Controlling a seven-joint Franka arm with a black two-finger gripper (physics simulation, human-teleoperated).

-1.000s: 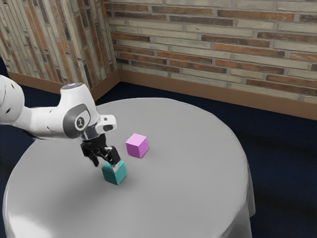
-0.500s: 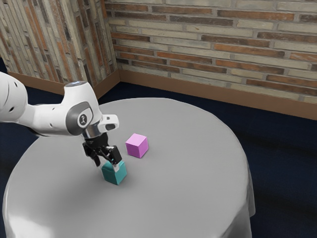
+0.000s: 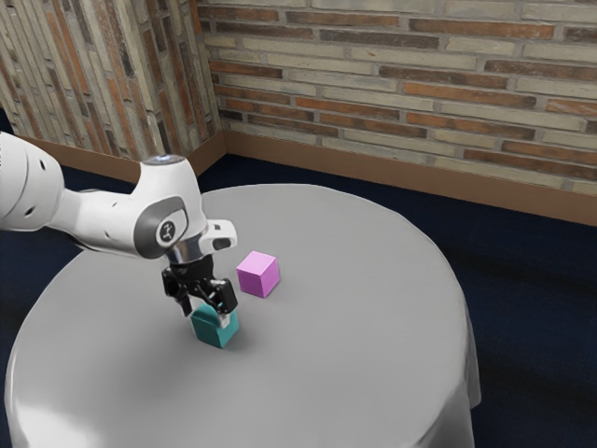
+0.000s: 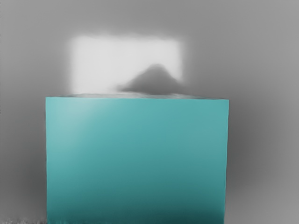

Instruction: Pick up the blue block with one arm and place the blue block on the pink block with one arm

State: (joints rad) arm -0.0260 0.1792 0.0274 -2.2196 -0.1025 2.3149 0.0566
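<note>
The blue block (image 3: 220, 331), teal in colour, rests on the round grey table (image 3: 373, 308), toward the exterior view's left. My gripper (image 3: 209, 313) has come down over it. The black fingers stand apart, one on each side of the block's top, and I see no squeeze on it. In the wrist view the blue block (image 4: 135, 158) sits right under my hand, one flat face toward the camera. The pink block (image 3: 257, 273) stands a short way beyond the blue one, toward the exterior view's right, apart from it and from the gripper.
The table's cloth-covered edge (image 3: 462, 373) drops off at the exterior view's right. Brick walls (image 3: 401, 84) stand behind the table, well away from the arm. Bare grey tabletop (image 4: 261, 70) surrounds the block.
My hand has moved slightly toward the exterior view's right and lowered, so the fingers now straddle the blue block's top. Neither block has moved.
</note>
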